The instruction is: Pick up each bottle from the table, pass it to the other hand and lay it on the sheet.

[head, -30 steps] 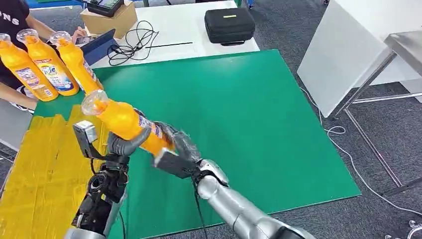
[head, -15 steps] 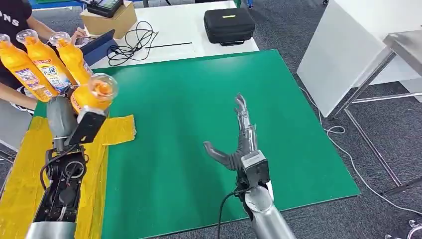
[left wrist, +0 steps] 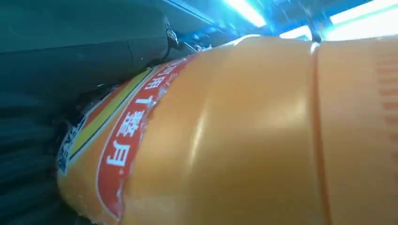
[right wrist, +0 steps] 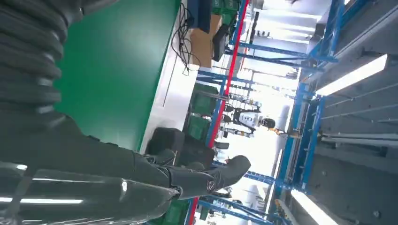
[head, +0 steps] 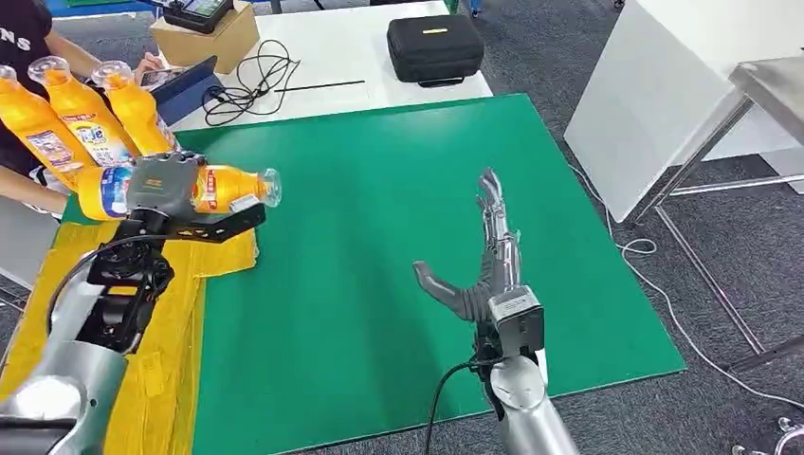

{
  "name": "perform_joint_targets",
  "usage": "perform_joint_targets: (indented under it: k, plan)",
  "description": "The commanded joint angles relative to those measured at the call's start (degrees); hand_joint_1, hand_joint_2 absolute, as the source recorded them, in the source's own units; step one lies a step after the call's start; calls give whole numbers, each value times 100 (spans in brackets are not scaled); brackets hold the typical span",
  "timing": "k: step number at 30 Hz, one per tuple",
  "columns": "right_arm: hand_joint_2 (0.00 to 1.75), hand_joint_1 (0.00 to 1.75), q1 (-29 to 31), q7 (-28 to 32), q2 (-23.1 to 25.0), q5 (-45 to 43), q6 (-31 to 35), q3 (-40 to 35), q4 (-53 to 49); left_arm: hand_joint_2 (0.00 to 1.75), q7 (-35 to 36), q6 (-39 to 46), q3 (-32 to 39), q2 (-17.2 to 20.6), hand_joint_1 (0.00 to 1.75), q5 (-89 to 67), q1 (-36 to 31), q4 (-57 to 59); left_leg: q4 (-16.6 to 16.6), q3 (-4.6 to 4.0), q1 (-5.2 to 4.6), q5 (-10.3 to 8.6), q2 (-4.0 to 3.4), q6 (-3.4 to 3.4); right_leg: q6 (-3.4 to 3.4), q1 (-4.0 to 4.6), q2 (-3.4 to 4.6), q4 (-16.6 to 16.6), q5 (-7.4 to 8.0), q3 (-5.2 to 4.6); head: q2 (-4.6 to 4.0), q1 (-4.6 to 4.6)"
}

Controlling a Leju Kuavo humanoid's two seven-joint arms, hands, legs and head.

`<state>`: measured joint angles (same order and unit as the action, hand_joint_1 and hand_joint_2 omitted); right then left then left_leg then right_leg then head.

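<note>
My left hand (head: 161, 194) grips an orange bottle (head: 216, 188) lying level in the air, its clear cap pointing toward the table's middle, just above the far edge of the yellow sheet (head: 81, 313). The same bottle (left wrist: 263, 136) shows close up in the left wrist view. Three more orange bottles (head: 81, 118) stand upright at the table's far left corner. My right hand (head: 484, 275) hangs over the green table (head: 398, 190) near its front, fingers spread and holding nothing; its dark fingers (right wrist: 202, 180) also show in the right wrist view.
A person (head: 24, 57) sits behind the standing bottles. Past the green table, a white table holds a black case (head: 434, 47), a cardboard box (head: 204, 33) and cables (head: 251, 81). A white panel (head: 654, 104) and a metal frame stand at the right.
My left hand has turned the bottle from upright to lying level, cap now pointing right. My right hand has drifted a little right and away, still open.
</note>
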<state>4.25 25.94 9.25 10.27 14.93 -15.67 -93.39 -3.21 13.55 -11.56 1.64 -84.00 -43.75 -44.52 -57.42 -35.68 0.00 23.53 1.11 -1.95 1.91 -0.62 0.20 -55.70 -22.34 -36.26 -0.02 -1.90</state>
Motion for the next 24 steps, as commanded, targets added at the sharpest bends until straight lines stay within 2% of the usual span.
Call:
perform_joint_targets:
  k: [1, 14, 20, 24]
  plan:
    - [175, 0, 78, -7, 13, 0, -34, 246, 102, 175, -24, -1, -435, 123, 175, -44, -719, 1514, -1, 27, 4, 13, -10, 8, -5, 5, 1, 1, -12, 27, 0, -2]
    - [175, 0, 78, -7, 13, 0, -34, 246, 102, 175, -24, -1, -435, 123, 175, -44, -719, 1514, -1, 14, 3, 7, -8, 6, -4, 3, 1, 0, -7, 15, 0, -2]
    - [175, 0, -96, 34, -15, 56, -67, 196, 38, 175, -159, -730, -318, 296, 175, 8, -915, 2462, -1, 44, 6, 21, -15, 11, -8, 8, 5, 1, -19, 44, 0, 0]
    - [175, 0, -6, -156, -53, 38, -98, 224, -78, 175, -404, -1441, -8, 501, 175, 336, -905, 2823, 0, 24, 2, 13, -26, 8, -6, 3, 19, -2, -8, 19, 0, 0]
